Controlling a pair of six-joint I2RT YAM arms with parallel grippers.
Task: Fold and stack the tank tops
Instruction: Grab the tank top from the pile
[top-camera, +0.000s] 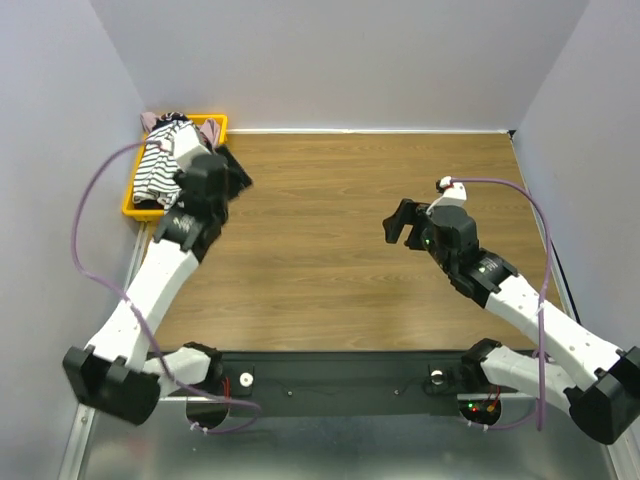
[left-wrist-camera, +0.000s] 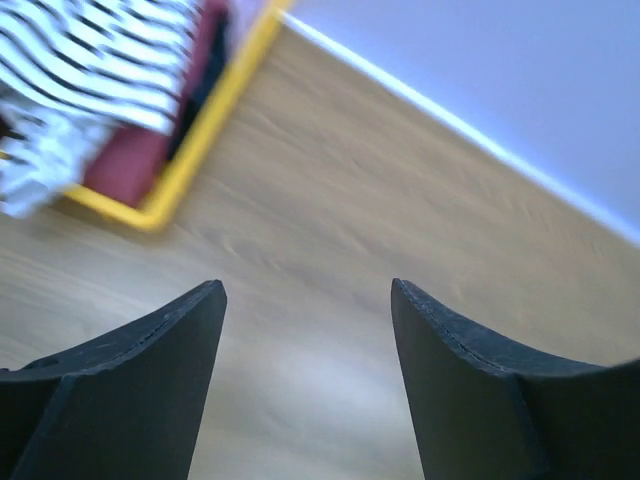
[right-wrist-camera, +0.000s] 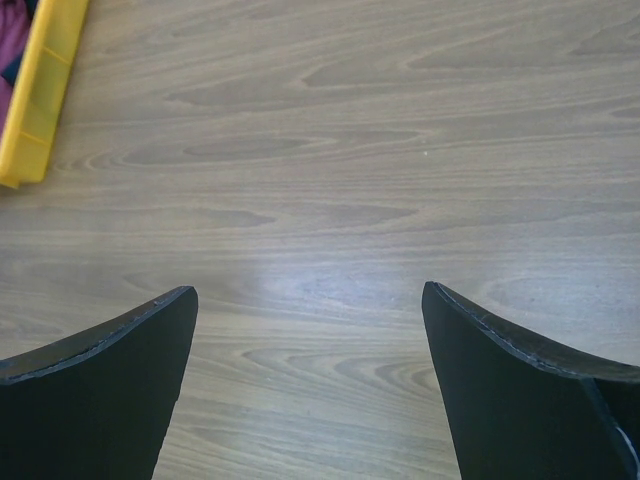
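Yellow bin (top-camera: 133, 210) holds the striped tank top (top-camera: 160, 165) over a dark red one (left-wrist-camera: 125, 160); left and right jaws stand wide, empty.

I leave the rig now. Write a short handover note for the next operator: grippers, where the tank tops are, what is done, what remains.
Left gripper: jaws open, empty, over the table beside the yellow bin.
Right gripper: jaws open, empty, over mid-table.
Tank tops: heaped in the bin, striped tank top above the dark red tank top.
Done: nothing folded yet.
To do: take out, fold and stack each.
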